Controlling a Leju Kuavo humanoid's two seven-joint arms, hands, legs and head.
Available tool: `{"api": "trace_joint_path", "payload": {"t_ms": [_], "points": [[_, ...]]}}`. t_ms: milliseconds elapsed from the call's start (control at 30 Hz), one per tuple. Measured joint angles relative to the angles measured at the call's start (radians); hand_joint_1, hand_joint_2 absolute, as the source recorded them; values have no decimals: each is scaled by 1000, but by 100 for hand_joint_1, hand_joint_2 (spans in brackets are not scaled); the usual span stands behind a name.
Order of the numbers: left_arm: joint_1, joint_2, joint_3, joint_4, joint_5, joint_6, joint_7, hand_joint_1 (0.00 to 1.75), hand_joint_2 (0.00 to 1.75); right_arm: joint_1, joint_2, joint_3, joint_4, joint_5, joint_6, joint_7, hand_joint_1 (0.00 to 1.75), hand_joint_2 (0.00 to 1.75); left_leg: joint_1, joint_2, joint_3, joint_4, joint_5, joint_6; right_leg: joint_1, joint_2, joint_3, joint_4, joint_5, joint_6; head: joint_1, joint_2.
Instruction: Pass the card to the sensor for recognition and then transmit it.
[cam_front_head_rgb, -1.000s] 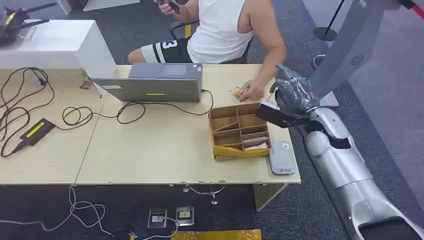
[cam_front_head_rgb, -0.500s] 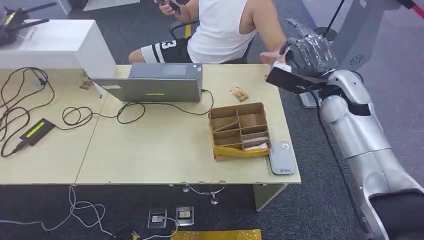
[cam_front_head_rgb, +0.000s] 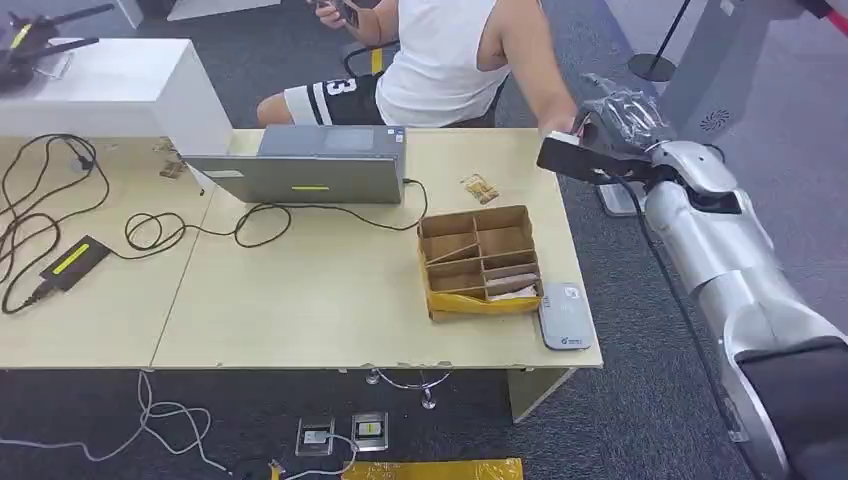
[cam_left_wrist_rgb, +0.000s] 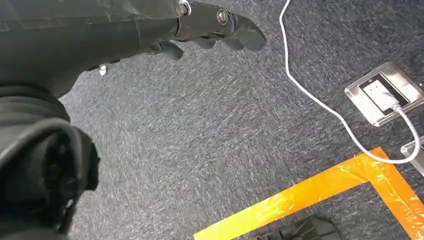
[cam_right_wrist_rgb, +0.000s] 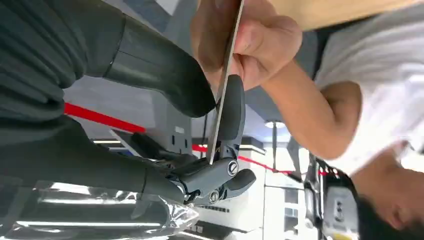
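Note:
My right hand (cam_front_head_rgb: 620, 115) is raised beyond the table's far right corner. In the right wrist view it (cam_right_wrist_rgb: 150, 75) pinches a thin card (cam_right_wrist_rgb: 215, 137), seen edge-on, between the thumb and a dark finger. A seated person's hand (cam_right_wrist_rgb: 250, 40) grips the card's other end; that hand (cam_front_head_rgb: 558, 122) reaches over from behind the table. The grey card sensor (cam_front_head_rgb: 563, 315) lies flat at the table's front right corner, well below and nearer than my right hand. My left hand (cam_left_wrist_rgb: 210, 30) hangs over the carpet with fingers stretched and nothing in it.
A cardboard divider box (cam_front_head_rgb: 478, 258) stands beside the sensor. An open laptop (cam_front_head_rgb: 310, 165), black cables (cam_front_head_rgb: 160, 230) and a power brick (cam_front_head_rgb: 72, 262) lie on the wooden table (cam_front_head_rgb: 300, 300). Floor sockets (cam_left_wrist_rgb: 382, 95), a white cord and orange tape mark the carpet.
My right arm rose a little and shifted slightly near the table's far right corner. The person's hand left the tabletop and took hold of the card.

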Motion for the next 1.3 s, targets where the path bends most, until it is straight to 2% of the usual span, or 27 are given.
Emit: {"api": "trace_joint_path", "payload": {"t_ms": [100, 133, 267, 367, 467, 600, 667, 967, 1133, 1300], "points": [[-1, 0, -4, 0, 0, 0, 0, 0, 0, 1, 3, 15, 39, 10, 0, 7, 175, 175, 0, 0, 0, 0, 0, 0, 0, 0, 0, 0, 0, 0, 0, 0], [-1, 0, -4, 0, 0, 0, 0, 0, 0, 0, 5, 19, 50, 10, 0, 9, 3, 175, 0, 0, 0, 0, 0, 0, 0, 0, 0, 0, 0, 0, 1, 0], [0, 0, -5, 0, 3, 2, 0, 0, 0, 0, 8, 26, 81, 9, -3, 9, 0, 175, 0, 0, 0, 0, 0, 0, 0, 0, 0, 0, 0, 0, 0, 0], [0, 0, -5, 0, 10, 7, 0, 0, 0, 1, 9, 32, 96, 0, -51, 8, 0, 175, 0, 0, 0, 0, 0, 0, 0, 0, 0, 0, 0, 0, 0, 0], [3, 0, -5, 0, 18, 14, 0, 0, 0, 1, 10, 37, 108, -16, -158, -18, 0, 175, 0, 0, 0, 0, 0, 0, 0, 0, 0, 0, 0, 0, 0, 0], [11, 0, -5, 0, 35, 31, -1, 0, 0, -11, 6, 35, 115, -55, -373, -108, 0, 175, 0, 1, 1, 0, 0, 0, 0, 1, 0, 0, 0, 0, 0, 0], [15, 0, -5, 0, 39, 39, -2, 0, 0, -25, -1, 31, 115, -66, -438, -138, 0, 175, 0, 1, 1, 0, 0, 0, 0, 0, 0, 0, 0, 0, 0, 0], [29, 0, -5, 0, 58, 64, -3, 0, 0, -51, -39, -2, 111, -144, -546, -188, 0, 175, 0, 2, 2, 1, 0, 0, 0, 2, -1, 0, 0, 0, -1, 0], [55, -1, -5, 1, 98, 82, -16, 0, 0, -44, -124, -117, 32, -193, -576, -235, 0, 175, 0, -2, 0, 1, 0, 0, 0, -2, 0, -1, 0, 0, 1, 0], [55, 0, -4, 1, 131, 91, -21, 0, 0, 1, -192, -223, -4, -219, -577, -240, 0, 175, 0, 1, 1, 1, -1, 0, 0, 0, -1, -2, 0, 0, 0, 0]]}}
